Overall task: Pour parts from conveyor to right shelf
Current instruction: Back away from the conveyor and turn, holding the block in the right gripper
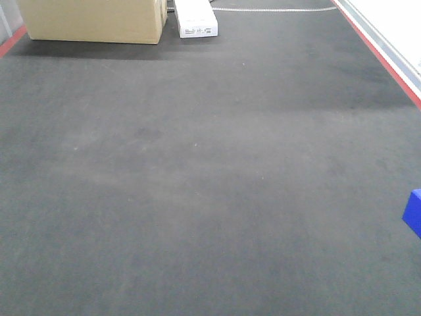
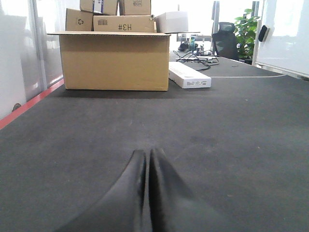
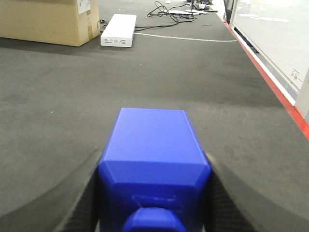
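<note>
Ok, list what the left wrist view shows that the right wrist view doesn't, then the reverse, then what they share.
Only left wrist: the left end effector, shut and empty, smaller boxes stacked on the carton, a chair and a plant.
Only right wrist: the part, clamped in the right end effector.
Both: the belt, the carton, the white box and cables.
</note>
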You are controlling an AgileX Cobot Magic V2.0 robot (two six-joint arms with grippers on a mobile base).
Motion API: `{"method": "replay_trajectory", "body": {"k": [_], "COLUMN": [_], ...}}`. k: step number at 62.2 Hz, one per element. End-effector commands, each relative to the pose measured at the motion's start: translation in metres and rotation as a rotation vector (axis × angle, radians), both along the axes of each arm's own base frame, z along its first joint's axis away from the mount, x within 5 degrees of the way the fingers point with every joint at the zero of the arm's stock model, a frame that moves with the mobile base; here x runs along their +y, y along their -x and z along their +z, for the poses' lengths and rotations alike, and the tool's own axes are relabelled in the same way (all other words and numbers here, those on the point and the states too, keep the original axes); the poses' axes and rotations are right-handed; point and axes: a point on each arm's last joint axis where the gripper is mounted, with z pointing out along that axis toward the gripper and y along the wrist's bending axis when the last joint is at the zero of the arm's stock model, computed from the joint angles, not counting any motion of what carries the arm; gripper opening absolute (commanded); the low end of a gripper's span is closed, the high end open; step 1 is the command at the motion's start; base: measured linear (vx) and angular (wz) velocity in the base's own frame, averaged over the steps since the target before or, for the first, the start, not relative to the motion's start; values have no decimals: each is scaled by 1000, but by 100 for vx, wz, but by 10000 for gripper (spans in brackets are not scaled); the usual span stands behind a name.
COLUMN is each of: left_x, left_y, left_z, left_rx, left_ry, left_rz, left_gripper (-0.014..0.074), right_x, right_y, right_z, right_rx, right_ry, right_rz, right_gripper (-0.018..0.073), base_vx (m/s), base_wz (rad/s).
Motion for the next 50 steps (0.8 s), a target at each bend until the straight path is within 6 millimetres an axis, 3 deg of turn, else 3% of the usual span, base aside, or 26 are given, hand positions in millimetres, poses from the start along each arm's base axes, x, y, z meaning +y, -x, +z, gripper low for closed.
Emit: {"method": "replay_trajectory", "body": {"k": [1, 50], "left_x": [0, 0], "left_y": [0, 0], "left_z": [-3, -3], "left_rx": [-54, -54], "left_ry": [10, 10], "left_rz": [-1, -1], "left_gripper": [-6, -6], "right_x": [-2, -2], "right_y": [-1, -1], "right_z": [15, 14], "right_rx": [-90, -85], "right_ry": [-3, -3], "right_rz": [-22, -21], "right_gripper": [-6, -6], "base_vx": [-14, -32], "base_wz": [2, -2]}}
